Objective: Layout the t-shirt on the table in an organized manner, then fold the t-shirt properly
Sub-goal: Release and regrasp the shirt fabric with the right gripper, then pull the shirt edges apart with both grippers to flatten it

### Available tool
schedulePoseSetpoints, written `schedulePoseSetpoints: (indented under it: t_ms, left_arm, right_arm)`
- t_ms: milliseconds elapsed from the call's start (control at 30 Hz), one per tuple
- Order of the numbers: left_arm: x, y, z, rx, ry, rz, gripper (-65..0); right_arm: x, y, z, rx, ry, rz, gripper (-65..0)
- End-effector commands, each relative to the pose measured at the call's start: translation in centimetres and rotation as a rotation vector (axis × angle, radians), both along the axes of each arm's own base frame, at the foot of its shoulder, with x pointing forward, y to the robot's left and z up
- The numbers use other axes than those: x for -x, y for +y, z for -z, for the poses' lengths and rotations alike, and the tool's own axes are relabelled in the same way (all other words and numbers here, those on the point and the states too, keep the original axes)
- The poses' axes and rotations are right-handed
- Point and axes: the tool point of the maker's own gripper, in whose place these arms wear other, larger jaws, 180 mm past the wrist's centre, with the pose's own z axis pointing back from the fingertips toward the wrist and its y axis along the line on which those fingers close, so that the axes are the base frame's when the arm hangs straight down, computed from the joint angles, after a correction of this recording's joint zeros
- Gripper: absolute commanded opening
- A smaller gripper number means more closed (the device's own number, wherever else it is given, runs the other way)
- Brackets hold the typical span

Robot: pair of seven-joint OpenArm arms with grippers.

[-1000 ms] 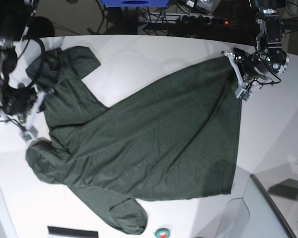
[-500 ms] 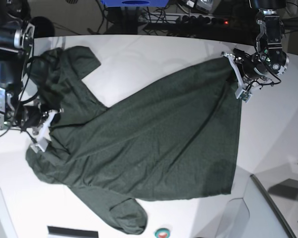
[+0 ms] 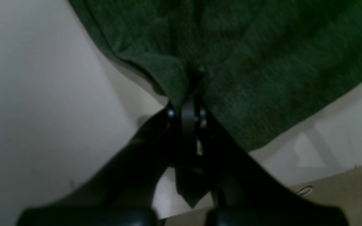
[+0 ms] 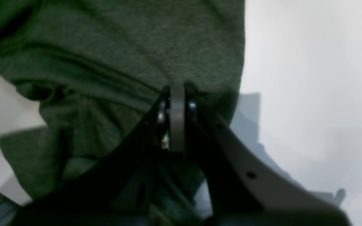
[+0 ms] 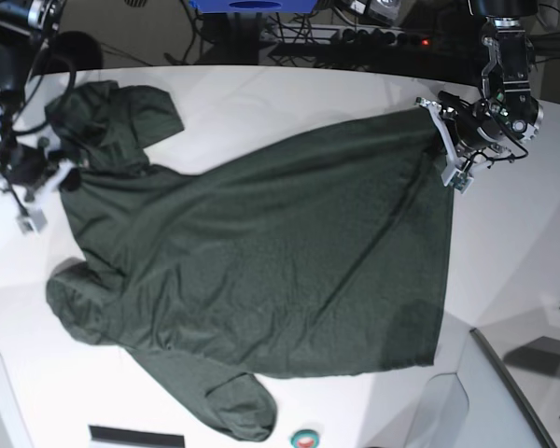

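From the base view we look almost straight down from high above, taking in the whole t-shirt [image 5: 261, 271] spread on the white table [image 5: 523, 243], with both arms at the sides. Each wrist view sits just behind its own gripper and looks along the closed jaws, very near the cloth. We share the shirt's far corner at the left gripper [image 3: 189, 94] [image 5: 451, 149] and its shoulder edge at the right gripper [image 4: 177, 94] [image 5: 39, 198].
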Motion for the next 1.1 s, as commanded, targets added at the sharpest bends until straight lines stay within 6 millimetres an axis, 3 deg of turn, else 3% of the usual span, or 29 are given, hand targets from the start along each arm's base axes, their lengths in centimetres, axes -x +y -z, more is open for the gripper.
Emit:
schedulePoseSetpoints:
  t_ms: [0, 233, 333, 500, 633, 733, 833, 967, 1067]
  left_arm:
    - [-1.4, 0.5, -1.5, -0.017, -0.055, 0.008, -65.0]
    - [-1.8, 0.2, -2.5, -0.027, -0.084, 0.027, -65.0]
    - [-1.7, 0.1, -2.3, -0.025, -0.080, 0.025, -65.0]
    - [-1.6, -0.2, -2.2, -0.022, -0.074, 0.034, -65.0]
    - [-0.8, -1.3, -1.5, -0.012, -0.049, 0.065, -65.0]
    - [-0.7, -1.9, -1.3, 0.003, -0.049, 0.060, -65.0]
    - [-0.7, -2.2, -1.2, 0.011, -0.050, 0.057, -65.0]
    - [-0.5, -2.0, -1.1, 0.011, -0.044, 0.051, -65.0]
    - [-0.5, -2.1, -1.1, 0.012, -0.044, 0.051, -65.0]
  right_arm:
    - [3.1, -2.3, 1.0, 0.092, 0.124, -0.008, -64.2]
    - [7.6, -6.0, -0.6, 0.177, 0.145, 0.078, -64.2]
    - [8.3, -7.4, -1.8, 0.215, 0.132, 0.109, -64.2]
    - [8.3, -7.9, -4.2, 0.275, 0.113, 0.120, -64.2]
    - [5.9, -6.8, -7.2, 0.324, 0.020, 0.093, -64.2]
    - [2.2, -4.5, -8.0, 0.315, -0.038, 0.011, -64.2]
    - [-1.9, -3.5, -9.0, 0.307, -0.091, -0.046, -64.2]
    - [-5.9, -3.3, -9.3, 0.265, -0.110, -0.051, -64.2]
    - [-8.4, -3.0, -8.1, 0.196, -0.110, -0.052, -64.2]
